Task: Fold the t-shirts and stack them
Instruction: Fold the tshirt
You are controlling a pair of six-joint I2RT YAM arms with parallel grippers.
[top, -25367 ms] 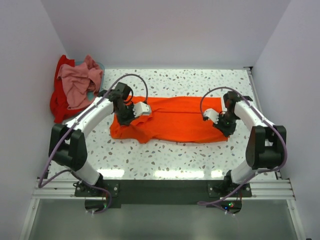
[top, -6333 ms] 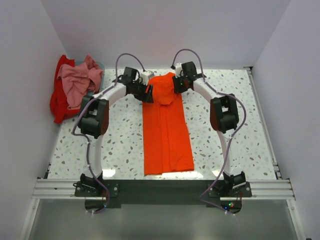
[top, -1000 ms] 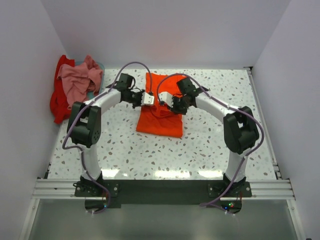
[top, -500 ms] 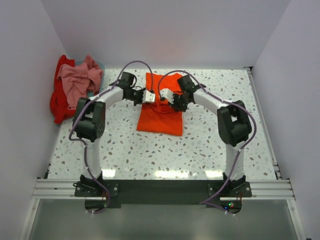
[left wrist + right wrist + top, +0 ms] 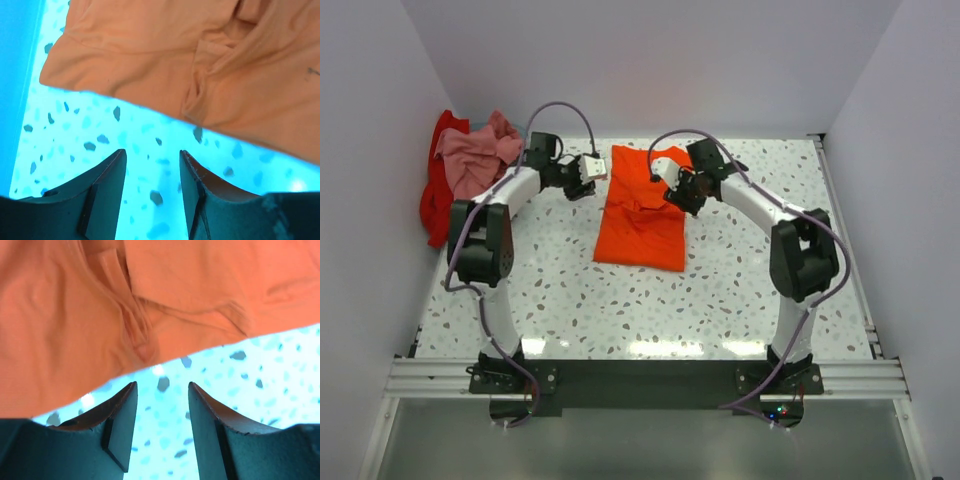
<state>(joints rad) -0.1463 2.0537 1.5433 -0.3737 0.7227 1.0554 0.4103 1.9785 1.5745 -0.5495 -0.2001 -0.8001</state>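
The orange t-shirt (image 5: 642, 215) lies folded, with the left gripper (image 5: 590, 168) and right gripper (image 5: 672, 188) spread empty on either side of it. Next, I'd say, fold the orange t-shirt further, with the pink t-shirt (image 5: 470, 165) heaped well left of it and seemingly atop the red t-shirt (image 5: 432, 205).

The folded t-shirt (image 5: 640, 220) lies on the table (image 5: 740, 290), in the far middle, between the two arms. The left gripper (image 5: 588, 168) is just left of the shirt's far left corner, over bare table. In the left wrist view the shirt's edge lies ahead of the fingertips, apart from them. The right gripper (image 5: 680, 194) is at the shirt's right edge, toward its far end. At the table's far left corner a crumpled t-shirt (image 5: 475, 160) lies on top of another t-shirt (image 5: 435, 210), well apart from the folded one.
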